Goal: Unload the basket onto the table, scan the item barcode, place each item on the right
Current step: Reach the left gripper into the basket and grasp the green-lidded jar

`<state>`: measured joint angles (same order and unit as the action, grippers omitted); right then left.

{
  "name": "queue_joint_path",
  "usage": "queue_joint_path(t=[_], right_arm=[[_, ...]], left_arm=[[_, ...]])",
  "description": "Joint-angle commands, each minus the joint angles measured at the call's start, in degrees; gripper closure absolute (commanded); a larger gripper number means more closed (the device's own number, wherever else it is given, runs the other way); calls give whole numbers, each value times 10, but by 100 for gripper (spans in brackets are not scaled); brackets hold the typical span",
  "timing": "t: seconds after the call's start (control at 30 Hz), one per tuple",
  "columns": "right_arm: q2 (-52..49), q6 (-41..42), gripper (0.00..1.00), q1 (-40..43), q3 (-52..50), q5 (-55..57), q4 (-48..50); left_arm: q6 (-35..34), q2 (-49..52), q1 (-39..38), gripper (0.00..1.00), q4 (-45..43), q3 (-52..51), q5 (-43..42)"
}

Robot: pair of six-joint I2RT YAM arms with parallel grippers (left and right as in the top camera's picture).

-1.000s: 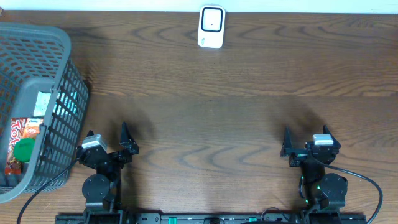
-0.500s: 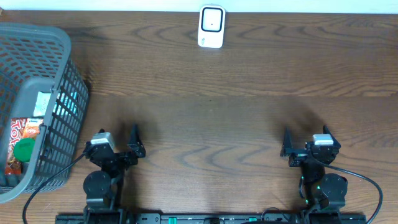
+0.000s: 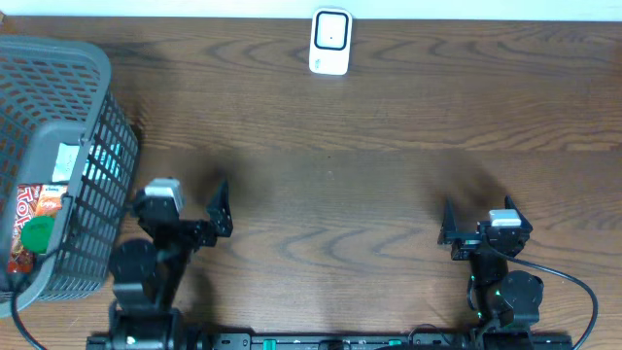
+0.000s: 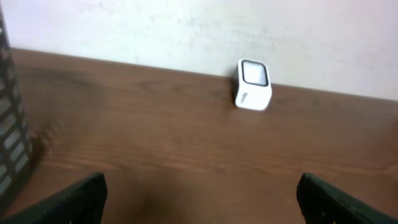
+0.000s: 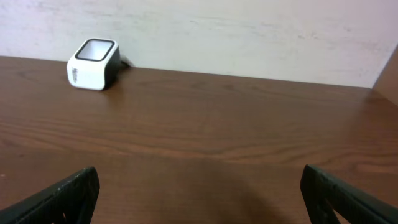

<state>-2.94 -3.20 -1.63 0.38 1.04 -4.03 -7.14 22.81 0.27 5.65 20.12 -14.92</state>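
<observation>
While the big table and the grey basket at its left edge have not moved, the left gripper has lifted and swung toward the middle. The right gripper has stayed low. Both have their fingers wide apart and hold nothing, so the job is just starting. The basket wall is just beside the left arm, but bare wood lies ahead. The white scanner stands at the far edge. The red packet lies in the basket.
</observation>
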Motion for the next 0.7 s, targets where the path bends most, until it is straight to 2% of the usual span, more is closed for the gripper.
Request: queue_joint_path(t=[0.0, 0.1, 0.2, 0.4, 0.53, 0.67], right_arm=[[0, -1, 1, 8, -1, -1, -2], [0, -1, 1, 8, -1, -1, -2], [0, -1, 1, 8, -1, -1, -2], [0, -1, 1, 8, -1, -1, -2], [0, -1, 1, 8, -1, -1, -2], [0, -1, 1, 8, -1, -1, -2]], left_arm=[[11, 73, 2, 2, 50, 104, -22], [12, 154, 2, 2, 156, 225, -24], [11, 191, 2, 2, 204, 260, -24], [11, 221, 3, 2, 227, 274, -37], [11, 239, 3, 2, 263, 361, -32], [18, 296, 7, 2, 355, 516, 54]])
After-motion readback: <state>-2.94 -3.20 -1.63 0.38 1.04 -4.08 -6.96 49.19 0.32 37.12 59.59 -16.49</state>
